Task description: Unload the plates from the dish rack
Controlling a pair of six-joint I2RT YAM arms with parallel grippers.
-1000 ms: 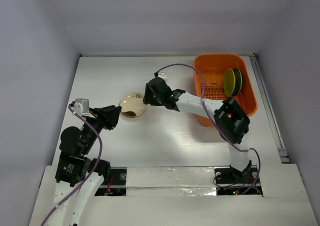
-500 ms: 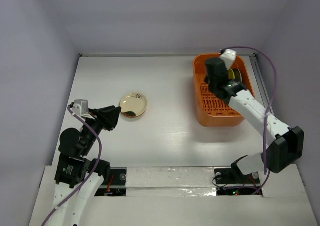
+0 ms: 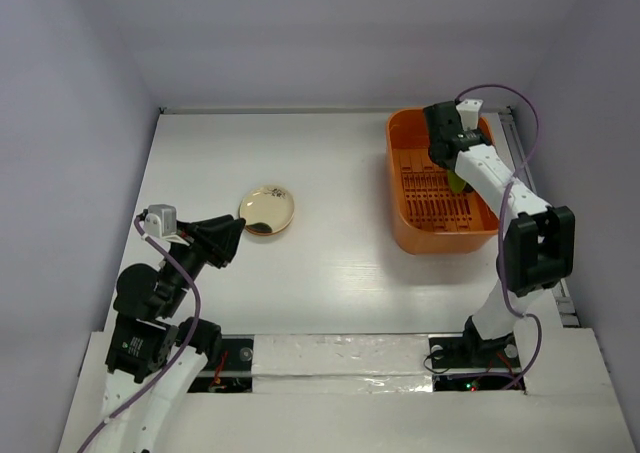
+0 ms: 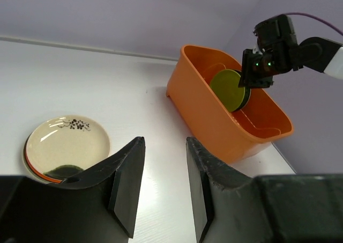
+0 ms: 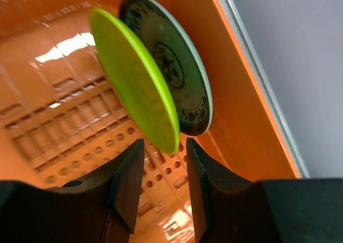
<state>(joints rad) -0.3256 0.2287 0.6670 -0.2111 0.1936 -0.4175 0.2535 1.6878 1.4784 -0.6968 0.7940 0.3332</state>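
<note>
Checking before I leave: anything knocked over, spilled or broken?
Nothing stands out. The yellow-green plate and the patterned plate stand on edge in the dish rack; the cream plate tops a flat stack on the table.

Overhead first: the top camera sits high behind the arm bases, looking down and forward over the whole table [image 3: 340, 273], with the dish rack [image 3: 430, 238] at back right. Now the left wrist view: low over the table, peering out past the left gripper [image 4: 164, 146] across to the rack, which is well off, with the stacked plates [image 4: 67, 144] near at lower left. Right wrist: inside the rack, right gripper [image 5: 164, 146] in the foreground, very close on the yellow-green plate [image 5: 134, 93]. All three views catch that rack and that plate. Top and left wrist also share the stacked plates.
</note>
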